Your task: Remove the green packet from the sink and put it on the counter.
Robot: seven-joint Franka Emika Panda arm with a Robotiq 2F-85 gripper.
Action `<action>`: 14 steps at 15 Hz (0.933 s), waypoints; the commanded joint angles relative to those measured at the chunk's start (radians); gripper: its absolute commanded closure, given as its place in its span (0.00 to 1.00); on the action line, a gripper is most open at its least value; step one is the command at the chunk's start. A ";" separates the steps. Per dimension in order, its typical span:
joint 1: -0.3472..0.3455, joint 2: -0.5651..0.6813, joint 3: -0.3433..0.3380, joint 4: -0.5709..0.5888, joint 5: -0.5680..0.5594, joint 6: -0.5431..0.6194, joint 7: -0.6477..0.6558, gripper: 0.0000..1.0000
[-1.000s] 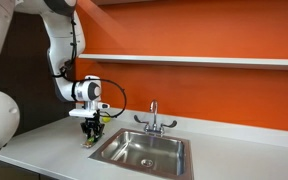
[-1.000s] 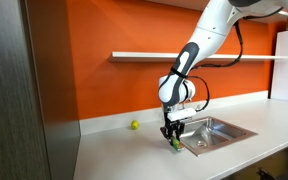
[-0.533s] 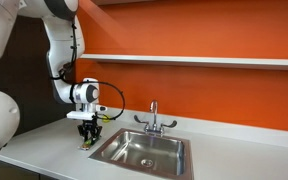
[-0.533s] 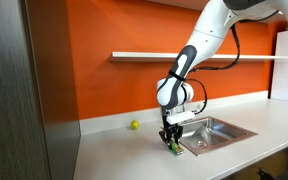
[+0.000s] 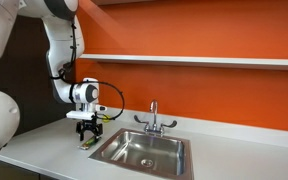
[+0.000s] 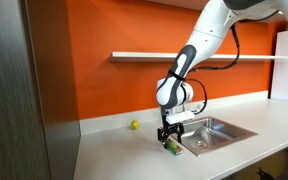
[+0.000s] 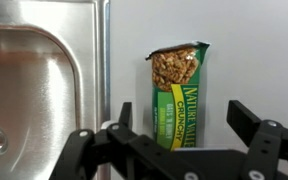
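Lying flat on the desk, one green packet is seen beside the one sink, under one claw spread wide.

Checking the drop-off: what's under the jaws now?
The green packet lies flat on the counter beside the sink. Its lower end is covered by the open jaws' base.

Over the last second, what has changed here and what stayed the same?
The jaws moved slightly sideways, at the same height, leaving the green packet released on the counter; they now stand open above it. The packet, beside the sink, shifted slightly; the ball by the wall stayed put.
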 commanded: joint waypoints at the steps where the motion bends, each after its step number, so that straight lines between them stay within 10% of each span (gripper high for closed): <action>1: 0.003 -0.053 0.003 -0.018 0.036 -0.031 0.004 0.00; 14: -0.006 -0.226 -0.017 -0.183 0.069 -0.016 0.059 0.00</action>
